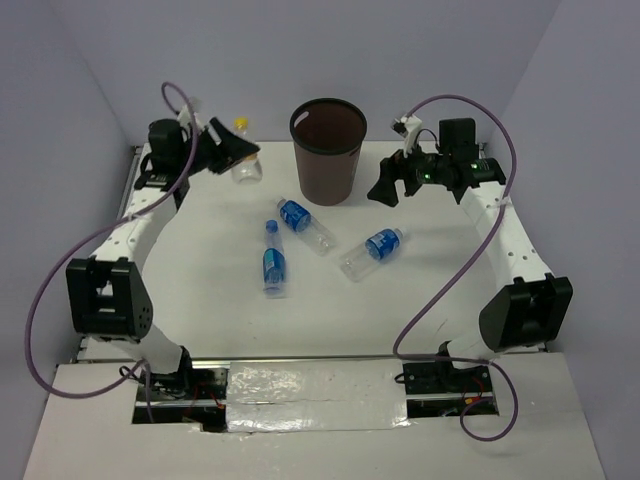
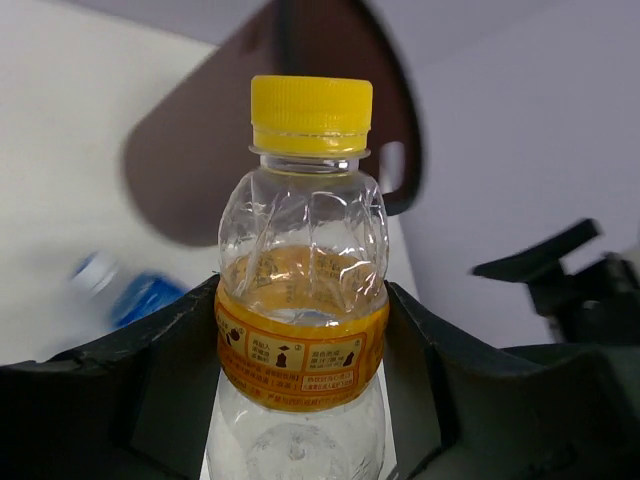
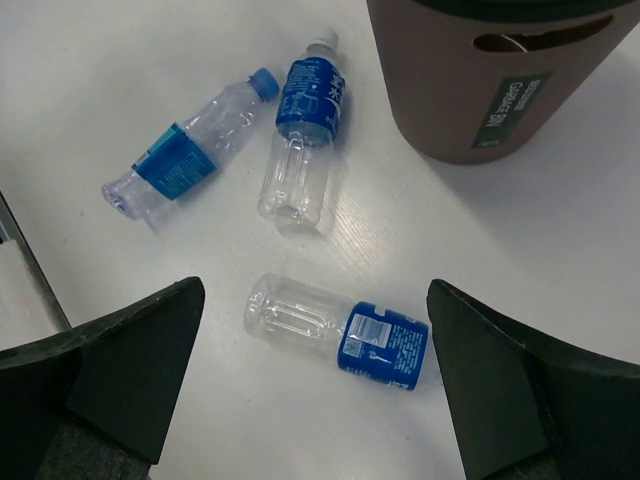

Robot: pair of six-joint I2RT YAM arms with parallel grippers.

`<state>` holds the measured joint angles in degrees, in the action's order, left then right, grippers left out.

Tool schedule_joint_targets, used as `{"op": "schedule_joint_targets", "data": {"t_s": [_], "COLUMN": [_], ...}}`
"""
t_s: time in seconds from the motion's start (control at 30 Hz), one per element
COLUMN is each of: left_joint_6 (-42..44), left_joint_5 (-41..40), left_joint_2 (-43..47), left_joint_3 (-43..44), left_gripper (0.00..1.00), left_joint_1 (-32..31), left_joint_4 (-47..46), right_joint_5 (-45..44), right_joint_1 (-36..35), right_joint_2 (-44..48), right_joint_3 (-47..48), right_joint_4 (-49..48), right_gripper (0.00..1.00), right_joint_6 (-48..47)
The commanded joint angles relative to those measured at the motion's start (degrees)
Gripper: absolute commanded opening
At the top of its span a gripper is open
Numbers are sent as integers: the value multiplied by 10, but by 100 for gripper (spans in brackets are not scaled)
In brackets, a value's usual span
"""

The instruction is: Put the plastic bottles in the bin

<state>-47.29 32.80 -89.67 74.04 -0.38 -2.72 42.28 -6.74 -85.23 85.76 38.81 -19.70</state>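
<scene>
The left pincer (image 1: 237, 152) is gripping a yellow-capped bottle (image 2: 303, 290) with an orange label, and its fingers (image 2: 150, 380) are pressing against both sides. This is happening at the far left of the worktop (image 1: 200, 300), left of the bin (image 1: 327, 165). That bottle is lifted clear of the worktop. The right pincer (image 1: 396, 190) is hanging wide apart just right of the bin, holding nothing. The bin is standing upright at far centre. Three blue-labelled plastic bottles are lying on their sides in front of it, outside it: the left bottle (image 1: 273, 262), the middle bottle (image 1: 305, 225) nearest the bin, and the right bottle (image 1: 372, 250).
</scene>
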Motion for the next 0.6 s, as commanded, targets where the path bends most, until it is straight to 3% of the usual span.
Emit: {"op": "schedule_joint_targets", "data": {"t_s": [0.0,0.23,0.33,0.4,0.57], "left_joint_6": [-46,-62,-62,-65,-47], "left_joint_5": [35,10,-32,-69,-128], "left_joint_2": [-62,-274,-352,-385,-401], "left_joint_3": [135,420,540,580,583], "left_gripper": [34,35,41,49,73], "left_joint_1": [-50,-130,-151,-161,-178], "left_joint_4": [-84,-52,-12,-2,-10], "right_joint_5": [-3,-7,-9,-10,-11], "right_joint_1": [7,17,18,18,19], "right_joint_2": [38,67,75,82,90], "right_joint_3": [-24,-73,-88,-100,-122], "right_joint_4": [8,-2,-2,-3,-5], "right_gripper": [100,100,100,100,100], "right_joint_6": [-13,-10,-11,-13,-17]}}
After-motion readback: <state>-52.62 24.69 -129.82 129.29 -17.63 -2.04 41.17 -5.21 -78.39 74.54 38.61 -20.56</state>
